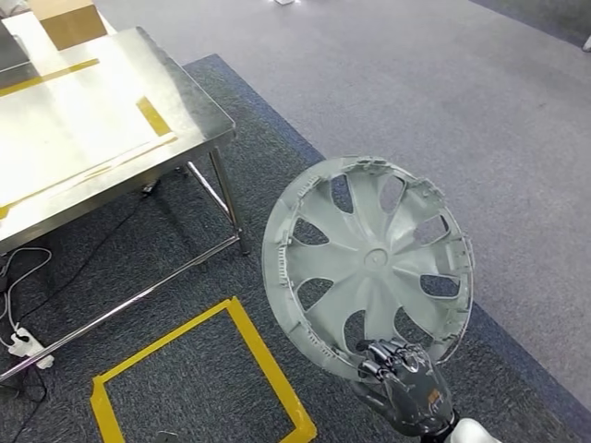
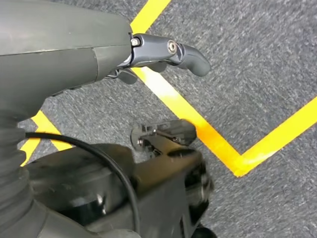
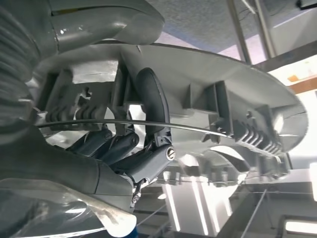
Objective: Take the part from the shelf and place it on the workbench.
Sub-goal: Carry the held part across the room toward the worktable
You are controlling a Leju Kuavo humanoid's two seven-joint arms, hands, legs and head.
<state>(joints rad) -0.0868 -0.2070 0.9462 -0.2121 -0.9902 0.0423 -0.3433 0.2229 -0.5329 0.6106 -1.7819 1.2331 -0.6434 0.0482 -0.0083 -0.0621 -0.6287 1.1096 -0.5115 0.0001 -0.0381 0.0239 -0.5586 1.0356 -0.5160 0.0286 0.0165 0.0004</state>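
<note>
The right hand (image 1: 403, 380) grips the grey wheel cover (image 1: 367, 263) by its near rim; the left hand (image 2: 164, 54) hangs with fingers apart, holding nothing, the table (image 1: 104, 120) far left.

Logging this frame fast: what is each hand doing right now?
Left hand: open, holding nothing, hanging over the carpet.
Right hand: holding the round grey plastic wheel cover by its rim.
</note>
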